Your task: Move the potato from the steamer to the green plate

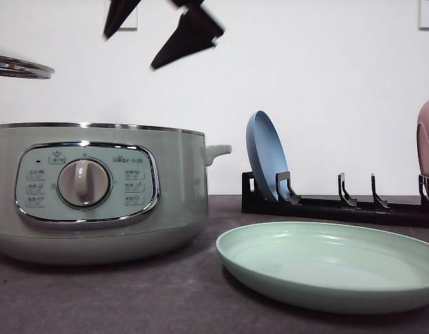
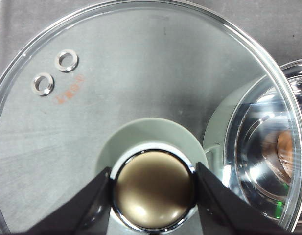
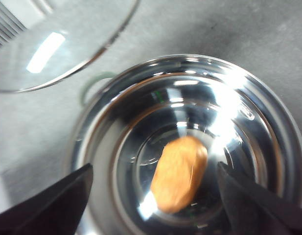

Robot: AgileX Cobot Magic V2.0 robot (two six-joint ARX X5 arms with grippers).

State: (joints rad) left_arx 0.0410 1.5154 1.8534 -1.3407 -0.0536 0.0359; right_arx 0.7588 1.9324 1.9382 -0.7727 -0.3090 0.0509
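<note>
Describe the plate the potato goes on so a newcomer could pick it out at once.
Start at the big sage-green steamer at the table's left. Just to its right, near the front edge, the green plate lies flat. The blue plate and the pink one stand on edge in the black rack behind it; only the mint one lies flat.

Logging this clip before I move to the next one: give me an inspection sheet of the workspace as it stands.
Surface: dark grey table.
Job's things: potato lies in the open steamer; green plate empty beside it.
Clutter: black dish rack holding a blue plate and a pink plate.
Grippers: left gripper shut on the knob of the glass lid, held aside; right gripper open above the potato.
Cables: nothing seen.
Surroundings: white wall.
</note>
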